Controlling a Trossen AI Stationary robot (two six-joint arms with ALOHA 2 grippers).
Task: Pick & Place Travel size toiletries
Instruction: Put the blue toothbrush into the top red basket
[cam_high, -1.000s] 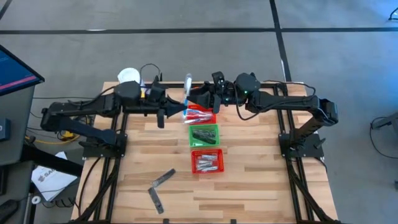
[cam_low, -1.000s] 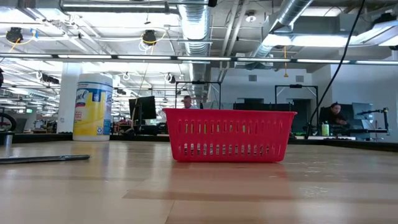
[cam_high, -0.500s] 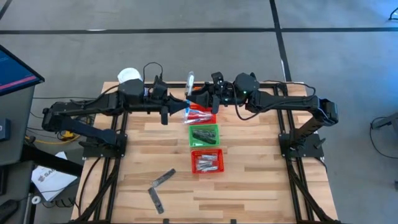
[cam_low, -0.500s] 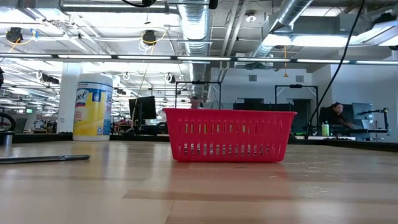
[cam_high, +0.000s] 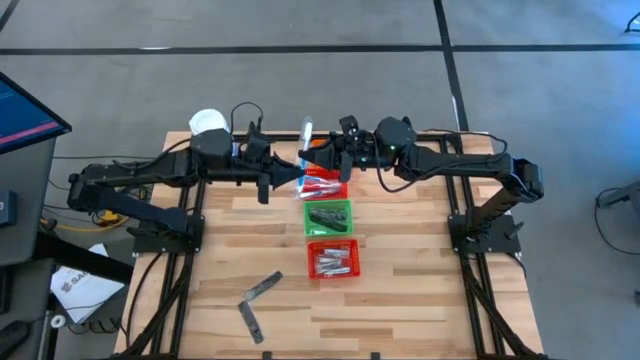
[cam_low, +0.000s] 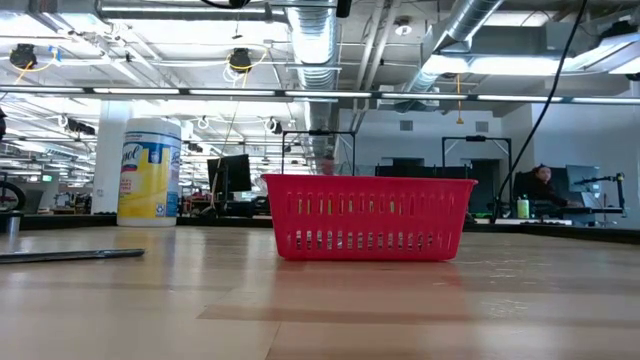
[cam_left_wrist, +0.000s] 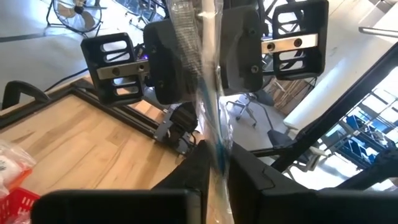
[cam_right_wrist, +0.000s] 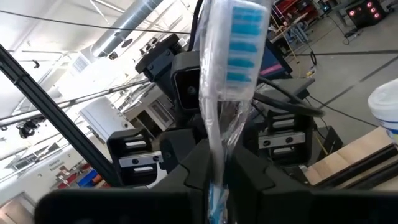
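My two matte-black jointed arms are built of boxy links on black tube frames. Loose black cables loop over each wrist. A small green light glows at my right wrist. Slotted black blocks with silver bars back my blunt black fingers.

3 baskets in a row mid-table; jar far left.
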